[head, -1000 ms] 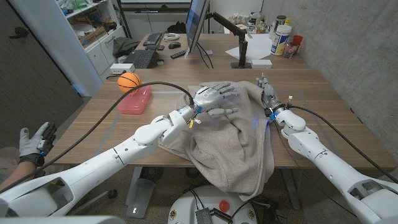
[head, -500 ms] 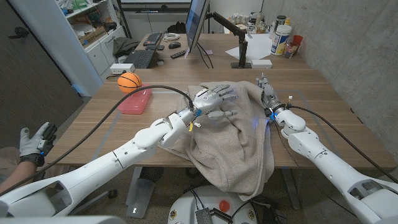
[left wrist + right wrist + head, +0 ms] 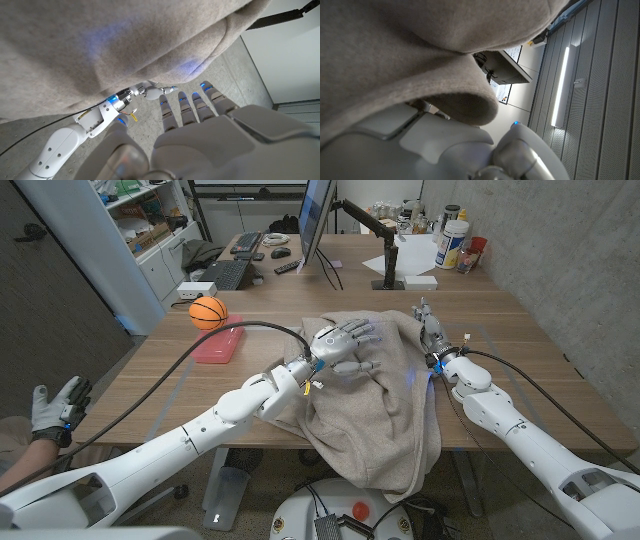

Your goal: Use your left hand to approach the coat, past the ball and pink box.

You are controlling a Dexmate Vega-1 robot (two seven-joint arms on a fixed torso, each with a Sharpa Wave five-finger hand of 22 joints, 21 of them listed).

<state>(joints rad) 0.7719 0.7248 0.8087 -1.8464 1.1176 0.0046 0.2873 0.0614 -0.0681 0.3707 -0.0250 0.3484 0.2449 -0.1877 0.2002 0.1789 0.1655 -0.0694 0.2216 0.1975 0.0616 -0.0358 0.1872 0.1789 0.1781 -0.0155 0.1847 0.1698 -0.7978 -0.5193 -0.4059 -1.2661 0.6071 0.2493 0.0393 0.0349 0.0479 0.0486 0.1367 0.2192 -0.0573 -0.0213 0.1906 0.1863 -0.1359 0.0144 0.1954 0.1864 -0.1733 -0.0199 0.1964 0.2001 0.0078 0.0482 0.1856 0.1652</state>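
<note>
Your left robot hand (image 3: 343, 340) is hovering over the upper part of the coat (image 3: 372, 405), fingers spread apart and holding nothing; whether it is touching the cloth cannot be told. You are seeing that same robot hand (image 3: 200, 135) in the left wrist view, fingers reaching out under grey fabric (image 3: 125, 45). The coat is lying crumpled on the desk (image 3: 180, 385), its long axis running from the far middle toward the near edge, where its lower part is hanging over. The ball (image 3: 208, 311) is sitting on the pink box (image 3: 217, 341), well to the left of the coat. Your right robot hand (image 3: 432, 332) is standing at the coat's right edge; its fingers are open.
</note>
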